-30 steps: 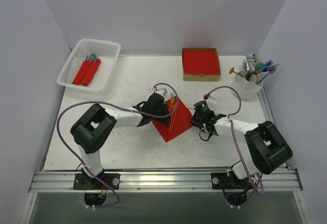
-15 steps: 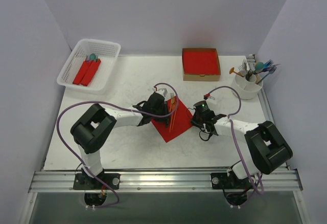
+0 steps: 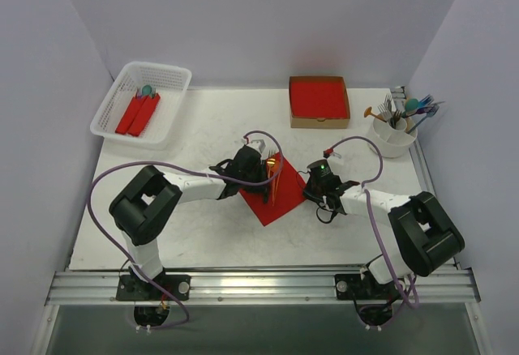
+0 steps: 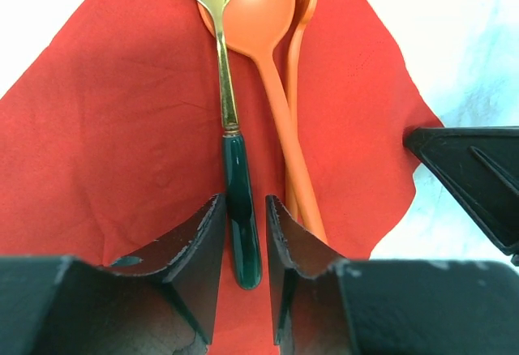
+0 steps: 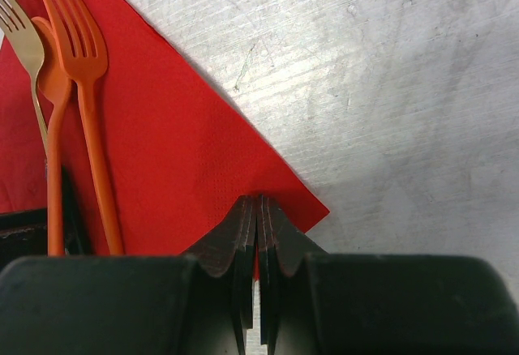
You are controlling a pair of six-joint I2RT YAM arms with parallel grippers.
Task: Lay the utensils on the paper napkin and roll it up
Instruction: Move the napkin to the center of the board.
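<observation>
On creased napkin (image 4: 122, 128): glossy orange spoon (image 4: 259, 6) w/ fork (image 5: 81, 67).

Lighting top view brightly, evenly from overhead; casting only faint soft shadows under arms (image 3: 195, 183) onto white table (image 3: 203, 233). Glinting off gold utensil (image 4: 229, 104) and its glossy teal handle in left wrist view. Blurring black fingers (image 4: 186, 250) along bottom edges of both wrist views; rendering paper napkin (image 5: 186, 152) crisp.

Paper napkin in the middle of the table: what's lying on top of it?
On the paper napkin lie a gold fork with a dark green handle, an orange spoon and an orange fork. The orange handles' ends are visible to the right of the left gripper.
</observation>
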